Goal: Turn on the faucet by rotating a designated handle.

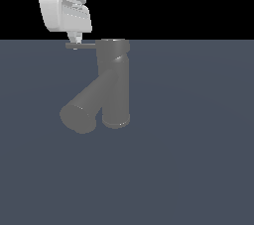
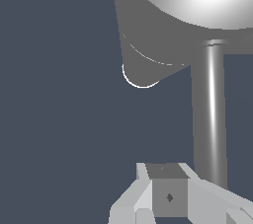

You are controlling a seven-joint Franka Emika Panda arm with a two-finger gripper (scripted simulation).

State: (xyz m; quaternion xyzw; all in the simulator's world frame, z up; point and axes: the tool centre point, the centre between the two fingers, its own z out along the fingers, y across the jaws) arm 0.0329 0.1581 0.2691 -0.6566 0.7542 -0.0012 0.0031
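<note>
The white claw (image 1: 75,42) touches the thin, round grey metal handle (image 1: 81,46) at its outer tip; whether its fingers are parted is unclear. Stiff and slick, the handle likely turns best from there.

Flat slate-blue floor (image 1: 198,169); seemingly a black void (image 1: 188,1) behind.

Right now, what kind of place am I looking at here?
Probably a bare simulated test scene, not a real kitchen: a dull grey metal faucet stands alone on a flat slate-blue floor under black emptiness, with a white robot tool above.

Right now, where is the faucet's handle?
In the exterior view, the handle sticks out from the faucet's top toward that view's left, directly under the gripper.
</note>
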